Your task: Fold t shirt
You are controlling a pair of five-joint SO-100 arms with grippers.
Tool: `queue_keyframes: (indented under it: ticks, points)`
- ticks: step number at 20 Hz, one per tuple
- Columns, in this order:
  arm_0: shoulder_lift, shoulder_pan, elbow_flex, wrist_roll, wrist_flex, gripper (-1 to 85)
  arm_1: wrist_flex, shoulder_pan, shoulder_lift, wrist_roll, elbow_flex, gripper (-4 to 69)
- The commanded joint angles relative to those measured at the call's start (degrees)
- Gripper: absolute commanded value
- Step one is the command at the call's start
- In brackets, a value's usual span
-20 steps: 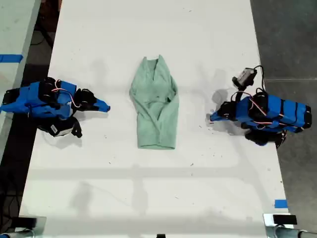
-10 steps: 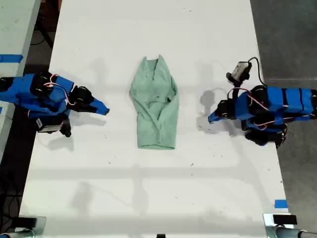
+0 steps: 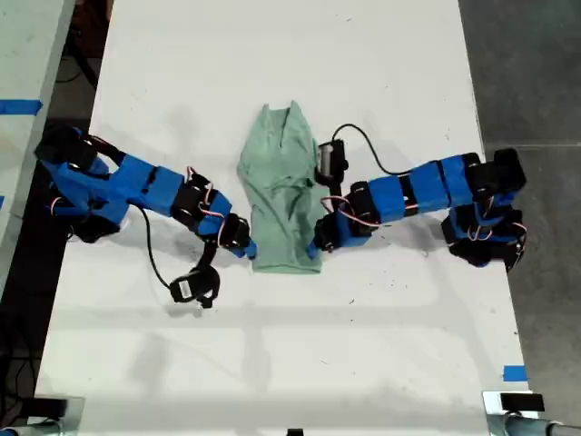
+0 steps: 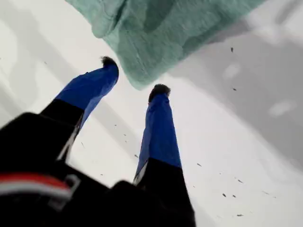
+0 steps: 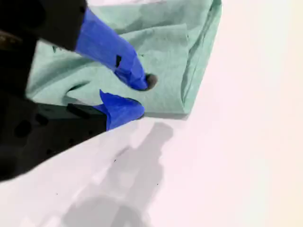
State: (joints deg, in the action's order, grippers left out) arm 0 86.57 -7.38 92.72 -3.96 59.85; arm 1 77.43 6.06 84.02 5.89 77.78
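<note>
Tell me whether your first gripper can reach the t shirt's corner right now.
Probably yes: my first gripper is open, the t shirt has its corner just ahead of it, and nothing but bare table lies between.

A white desk [image 3: 290, 82] was seen, speckled with dark flecks; blue tape [image 3: 514, 372] was stuck near its edge, well apart from the fingers.

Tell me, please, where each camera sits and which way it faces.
Exterior view: overhead, looking straight down at the table, the t shirt and two blue arms reaching for its lower corners.
First wrist view: on my first gripper, looking along its open jaws at a t shirt corner.
Second wrist view: on my second gripper, jaws straddling the t shirt's edge.
Shared: all three show the t shirt on the table.
</note>
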Motion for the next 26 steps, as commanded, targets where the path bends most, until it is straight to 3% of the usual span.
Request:
queue_keyframes:
  ticks: [1,6,7,8,9,18,19,21,26]
  points:
    - [-10.46,0.79,-15.12,2.29,4.83,24.2,1.14,0.97,-2.99,1.05,-7.12,19.8]
    - [-21.71,3.25,-24.87,2.81,9.23,22.5,1.14,0.79,-5.80,0.88,-7.21,20.7]
    - [-22.59,3.78,-24.87,2.55,9.58,17.3,1.05,0.79,-5.98,0.88,-7.21,20.6]
    - [-23.47,4.31,-24.87,2.11,9.93,3.7,1.05,0.88,-6.06,0.88,-7.21,20.4]
    - [-23.99,4.39,-24.87,1.76,10.11,1.2,1.05,0.88,-6.15,0.88,-7.03,20.4]
    - [-23.99,3.08,-26.28,1.67,10.37,-0.1,-3.87,0.35,-13.27,1.93,-10.28,22.1]
    - [-23.99,2.90,-26.37,1.67,10.37,-0.1,-3.96,0.18,-14.50,2.02,-10.72,19.1]
    - [-23.99,2.20,-26.89,1.58,10.28,-0.1,-4.48,-0.26,-16.52,1.67,-10.37,1.2]
    - [-23.47,-0.97,-27.69,0.62,10.28,-0.1,-1.32,1.49,-16.79,-1.23,-12.74,1.2]
